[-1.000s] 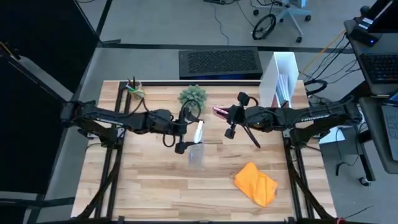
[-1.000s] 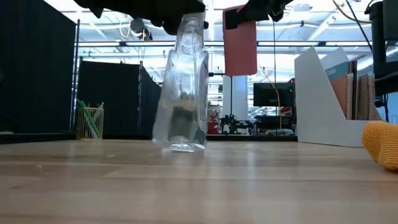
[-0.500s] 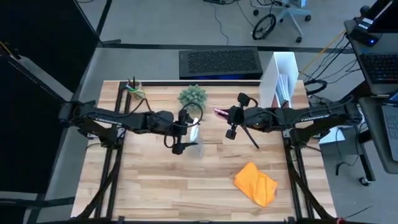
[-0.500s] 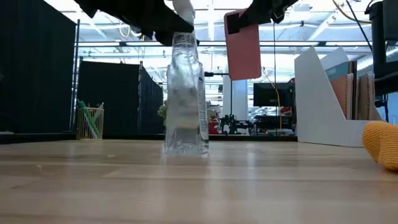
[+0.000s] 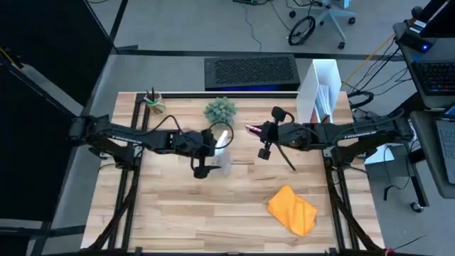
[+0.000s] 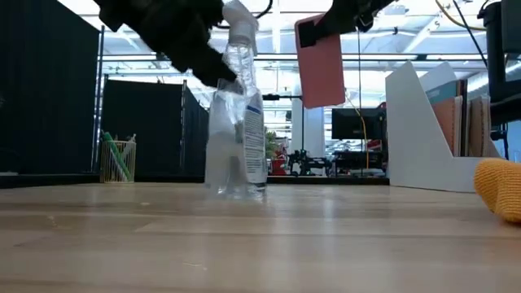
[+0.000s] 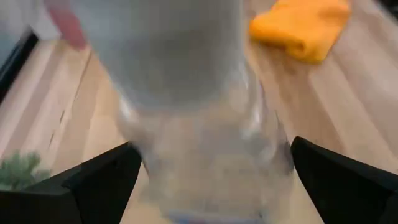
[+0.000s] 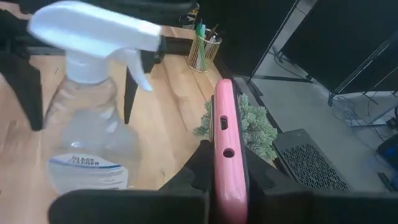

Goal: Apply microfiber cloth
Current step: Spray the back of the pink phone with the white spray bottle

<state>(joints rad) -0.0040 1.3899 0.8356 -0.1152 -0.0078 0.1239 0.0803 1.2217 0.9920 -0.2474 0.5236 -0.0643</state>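
Observation:
The orange-yellow microfiber cloth (image 5: 293,210) lies bunched on the table's near right part, also seen in the low view (image 6: 501,189) and the left wrist view (image 7: 301,26); no gripper touches it. A clear spray bottle (image 6: 236,122) with a white trigger head stands upright on its base at mid-table (image 5: 223,153). My left gripper (image 5: 204,153) is open, with one finger on each side of the bottle (image 7: 205,124). My right gripper (image 5: 261,135) is shut on a phone in a pink case (image 6: 320,61), held up above the table right of the bottle. My left gripper's fingers (image 7: 99,180) slant down from the table's left and stand close beside the bottle's body; whether they touch it, I cannot tell. My right gripper pinches the phone's near end (image 8: 227,152) between its two fingers, one on each broad face. The fingers (image 8: 200,167) come from the table's right. The phone is lifted clear of the table and hangs tilted below the gripper.
A small green plant (image 5: 220,109) and a pen cup (image 5: 153,99) stand along the far edge. A white file stand (image 5: 323,89) is at the far right. A dark mat (image 5: 250,71) lies beyond the table. Bare wood spans the near left.
The spray bottle, tilted a second ago, now stands upright on the table. My left gripper has drawn back a little toward the table's left edge. My right gripper has kept its place with the phone.

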